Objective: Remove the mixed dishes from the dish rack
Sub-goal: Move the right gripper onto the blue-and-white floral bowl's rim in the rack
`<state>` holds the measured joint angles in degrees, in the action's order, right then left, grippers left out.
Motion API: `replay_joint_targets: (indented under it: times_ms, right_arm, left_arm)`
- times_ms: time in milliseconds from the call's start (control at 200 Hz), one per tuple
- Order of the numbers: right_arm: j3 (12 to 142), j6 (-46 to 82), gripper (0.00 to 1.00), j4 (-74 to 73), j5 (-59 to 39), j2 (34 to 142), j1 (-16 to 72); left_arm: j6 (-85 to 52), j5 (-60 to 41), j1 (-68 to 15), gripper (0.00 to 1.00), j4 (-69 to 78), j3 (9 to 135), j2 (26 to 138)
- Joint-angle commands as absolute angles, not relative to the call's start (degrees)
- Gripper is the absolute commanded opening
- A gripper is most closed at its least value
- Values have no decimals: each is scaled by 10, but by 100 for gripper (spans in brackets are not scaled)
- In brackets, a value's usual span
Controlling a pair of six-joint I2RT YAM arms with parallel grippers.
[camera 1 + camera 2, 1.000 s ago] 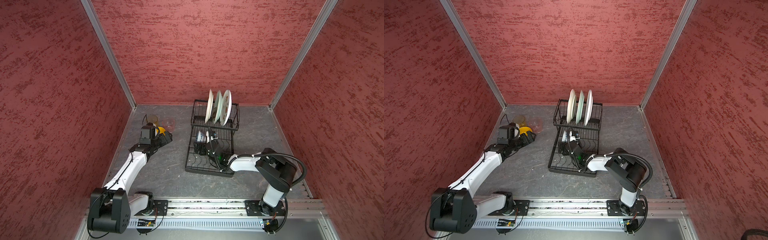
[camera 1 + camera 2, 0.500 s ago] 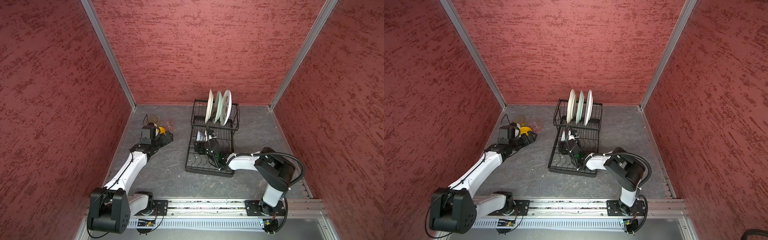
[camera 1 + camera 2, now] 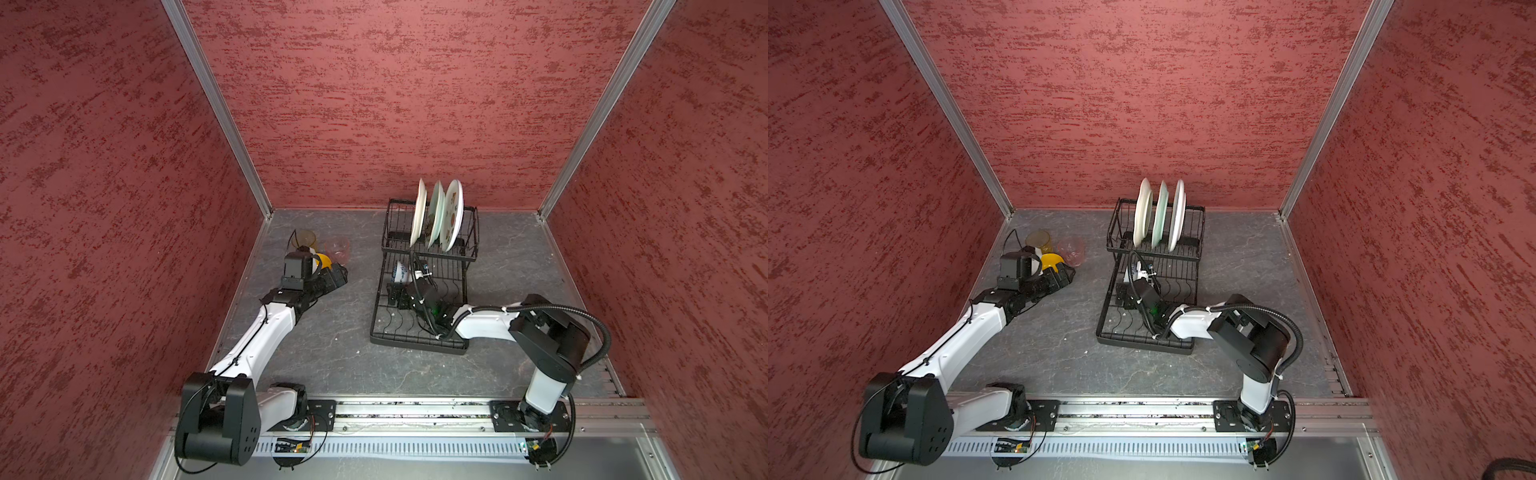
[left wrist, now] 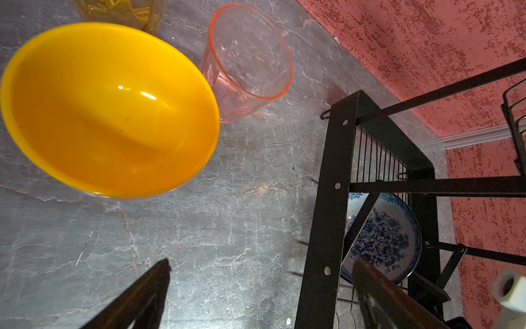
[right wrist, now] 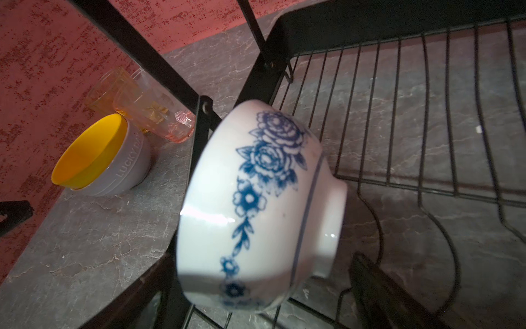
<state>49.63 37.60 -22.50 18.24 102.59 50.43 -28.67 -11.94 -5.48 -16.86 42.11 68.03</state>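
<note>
Roughly, big to small:
- Table [image 3: 332, 357]: grey, marbled, fills lower-mid of both top views.
- Rack [image 3: 415, 347] [image 3: 1142, 345]: black wire, 2 tiers, just right of centre in top left view, about at centre in top right. Raised tier at back, flat slotted tier in front.
- Plates: 3 on edge, side by side in the raised tier, near frame centre. Left plate [image 3: 419, 216], mid plate [image 3: 436, 214], right plate [image 3: 454, 212]; the right one shows a spotted face.
- Blue bowl [image 3: 401, 272] [image 5: 256, 205]: white w/ blue flowers, tipped on its side at the front tier's back-left corner, just in front of the raised tier.
- Yellow bowl [image 3: 324, 261] [image 4: 108, 108]: on table, left of centre, well apart from rack, nested in a pale bowl [image 5: 131, 168].
- Pink glass [image 3: 337, 248] [image 4: 247, 62] & amber glass [image 3: 305, 239]: upright on table just behind yellow bowl; amber is further left.
- R gripper [image 3: 397, 296]: inside front tier, jaws wide apart either side of blue bowl's lower part. A slim gap shows btw one finger [image 5: 378, 290] and the bowl's foot, so not clamped.
- L gripper [image 3: 338, 274] [image 4: 262, 261]: jaws apart, over table just in front of yellow bowl.
</note>
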Motion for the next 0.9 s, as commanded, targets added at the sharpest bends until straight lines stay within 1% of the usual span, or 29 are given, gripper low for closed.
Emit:
replay_joint_targets:
  times_ms: [0, 190, 391, 511, 611, 736, 897]
  right_arm:
    - [521, 375, 97, -212, 199, 1042, 504]
    - [530, 363, 97, -226, 194, 1059, 496]
    - [555, 333, 95, -226, 197, 1084, 490]
    - [564, 310, 89, -233, 208, 1095, 490]
    - [565, 293, 87, -236, 222, 1096, 490]
    - [560, 275, 76, -244, 234, 1096, 490]
    - [554, 266, 70, -245, 244, 1092, 490]
  left_arm:
    - [-282, -127, -59, 100, -162, 422, 691]
    - [-281, -125, -58, 100, -161, 421, 692]
    - [-280, -125, -58, 100, -163, 423, 694]
    - [-279, -125, -58, 100, -162, 421, 693]
    - [-280, -125, -58, 100, -163, 421, 695]
    - [-280, -124, -58, 100, -160, 420, 696]
    - [-282, -129, -59, 100, -158, 420, 698]
